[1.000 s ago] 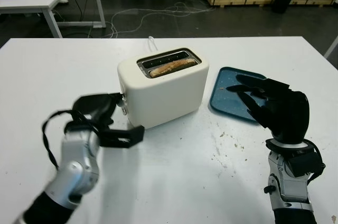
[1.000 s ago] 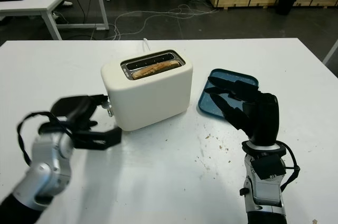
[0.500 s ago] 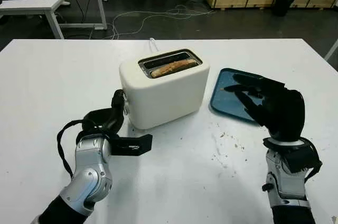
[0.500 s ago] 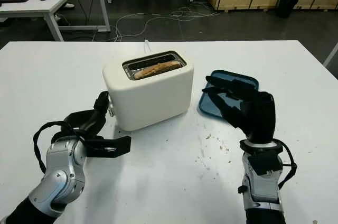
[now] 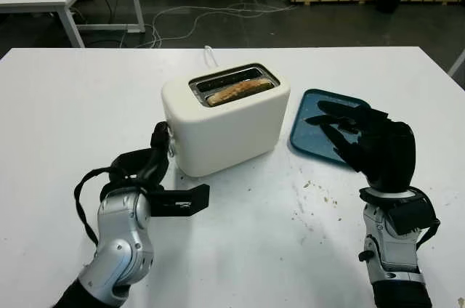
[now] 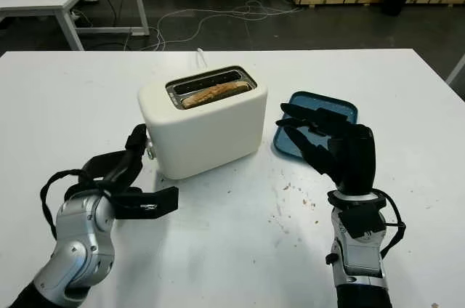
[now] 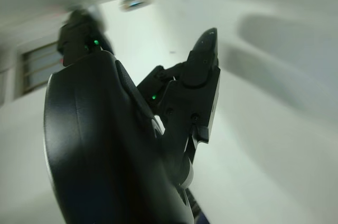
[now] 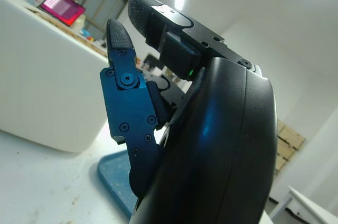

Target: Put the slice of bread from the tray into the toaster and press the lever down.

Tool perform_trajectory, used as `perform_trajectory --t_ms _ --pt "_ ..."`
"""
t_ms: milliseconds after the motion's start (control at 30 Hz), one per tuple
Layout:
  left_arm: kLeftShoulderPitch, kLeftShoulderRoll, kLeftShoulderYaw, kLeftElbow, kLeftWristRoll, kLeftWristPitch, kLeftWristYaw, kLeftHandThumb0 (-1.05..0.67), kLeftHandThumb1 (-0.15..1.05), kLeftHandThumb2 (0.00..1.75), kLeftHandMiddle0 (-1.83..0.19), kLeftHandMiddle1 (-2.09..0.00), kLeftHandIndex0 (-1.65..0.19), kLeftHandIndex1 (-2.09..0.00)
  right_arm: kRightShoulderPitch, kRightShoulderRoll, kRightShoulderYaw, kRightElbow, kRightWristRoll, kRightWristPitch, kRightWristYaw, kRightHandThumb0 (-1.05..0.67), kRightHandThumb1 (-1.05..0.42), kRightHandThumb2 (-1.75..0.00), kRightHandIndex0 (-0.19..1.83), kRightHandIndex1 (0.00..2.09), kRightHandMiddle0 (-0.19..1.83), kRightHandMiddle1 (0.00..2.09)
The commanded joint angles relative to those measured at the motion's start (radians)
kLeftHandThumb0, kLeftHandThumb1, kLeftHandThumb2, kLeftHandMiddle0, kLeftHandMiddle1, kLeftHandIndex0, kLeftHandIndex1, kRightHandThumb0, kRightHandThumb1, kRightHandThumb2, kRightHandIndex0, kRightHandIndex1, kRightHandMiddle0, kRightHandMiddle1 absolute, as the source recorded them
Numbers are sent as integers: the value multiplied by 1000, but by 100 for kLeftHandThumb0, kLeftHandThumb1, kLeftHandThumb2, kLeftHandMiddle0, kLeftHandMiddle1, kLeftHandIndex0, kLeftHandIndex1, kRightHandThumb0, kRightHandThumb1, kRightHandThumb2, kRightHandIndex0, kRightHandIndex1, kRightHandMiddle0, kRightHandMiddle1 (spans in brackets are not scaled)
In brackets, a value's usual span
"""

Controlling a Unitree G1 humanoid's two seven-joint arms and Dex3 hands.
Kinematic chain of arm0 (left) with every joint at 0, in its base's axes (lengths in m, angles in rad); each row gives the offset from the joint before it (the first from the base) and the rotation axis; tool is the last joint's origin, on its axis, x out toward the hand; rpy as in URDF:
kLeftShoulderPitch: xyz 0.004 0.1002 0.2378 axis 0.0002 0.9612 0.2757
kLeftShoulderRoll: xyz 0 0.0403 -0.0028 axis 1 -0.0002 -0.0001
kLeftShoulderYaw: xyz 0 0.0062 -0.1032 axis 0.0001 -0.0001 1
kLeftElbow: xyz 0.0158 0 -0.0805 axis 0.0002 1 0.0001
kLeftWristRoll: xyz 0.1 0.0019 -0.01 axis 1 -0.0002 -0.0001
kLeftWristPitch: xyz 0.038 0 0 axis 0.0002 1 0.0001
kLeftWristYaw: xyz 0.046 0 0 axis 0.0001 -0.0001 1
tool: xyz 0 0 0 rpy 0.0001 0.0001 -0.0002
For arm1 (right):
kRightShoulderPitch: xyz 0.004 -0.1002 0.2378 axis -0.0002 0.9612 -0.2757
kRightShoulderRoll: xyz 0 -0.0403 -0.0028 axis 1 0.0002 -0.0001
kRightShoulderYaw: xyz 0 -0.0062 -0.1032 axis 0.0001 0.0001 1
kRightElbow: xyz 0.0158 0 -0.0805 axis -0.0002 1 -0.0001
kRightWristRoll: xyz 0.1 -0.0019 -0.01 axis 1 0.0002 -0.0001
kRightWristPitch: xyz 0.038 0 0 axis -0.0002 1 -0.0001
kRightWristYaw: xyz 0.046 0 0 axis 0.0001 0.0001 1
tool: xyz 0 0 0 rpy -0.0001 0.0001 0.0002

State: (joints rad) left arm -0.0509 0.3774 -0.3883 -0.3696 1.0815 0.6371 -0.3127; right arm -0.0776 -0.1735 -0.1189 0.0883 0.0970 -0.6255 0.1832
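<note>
Table [image 5: 87, 90] bearing cream toaster [image 5: 225, 123], near its centre. Blue tray [image 5: 312, 115] just beside, emptied. Slice of bread [image 5: 236, 91] seated in the near slot. Left hand [image 5: 156, 170] at the toaster's lever end, one finger raised toward the lever [image 6: 150, 150], holding nothing. Right hand [image 5: 367, 144] above the tray, open, idle. Lever-press step judged in hand.

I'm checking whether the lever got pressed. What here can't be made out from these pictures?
- Lever: on the toaster end wall, covered by the left hand in both eye views; its position can't be told.
- Left hand's contact with the lever: blurred in the left wrist view, with the hand's shell in front.
- Bread: just its top edge shows above the slot.
- Tray: near part covered by the open right hand.
</note>
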Motion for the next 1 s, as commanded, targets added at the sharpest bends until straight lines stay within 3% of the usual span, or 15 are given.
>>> perform_trajectory --t_ms 0,100,200,333,567,733,967 --pt "0 -31 43 -54 -72 -145 152 -12 92 6 -102 -110 -116 -2 -12 6 0 4 3 13 -5 -29 -92 -13 96 59 106 0" --pt "-9 -57 152 -55 -169 -239 330 -16 91 5 -108 -104 -115 0 -11 8 2 2 -8 16 -12 -30 -92 -12 96 59 107 0" --pt "-27 -64 227 -46 -230 -315 428 -19 91 1 -105 -124 -114 0 -10 10 5 1 -10 20 -15 -30 -92 -12 97 59 107 0" --pt "-64 -56 291 -30 -275 -373 471 -17 84 0 -108 -131 -116 -1 -11 10 7 8 -24 9 -24 -30 -92 -12 97 59 107 1" --pt "-92 -60 332 -3 -290 -430 495 -18 76 0 -112 -135 -118 -2 -6 10 13 8 -13 13 -15 -29 -92 -12 97 59 106 0" --pt "-78 -15 362 -11 -331 -491 451 -16 76 0 -109 -142 -123 -3 -4 9 17 5 -6 20 -13 -29 -92 -11 96 58 106 0" --pt "-66 208 469 -74 -481 -572 157 -26 81 0 -117 -108 -144 -7 -8 9 19 9 -3 16 -7 -29 -92 -12 97 58 106 0"
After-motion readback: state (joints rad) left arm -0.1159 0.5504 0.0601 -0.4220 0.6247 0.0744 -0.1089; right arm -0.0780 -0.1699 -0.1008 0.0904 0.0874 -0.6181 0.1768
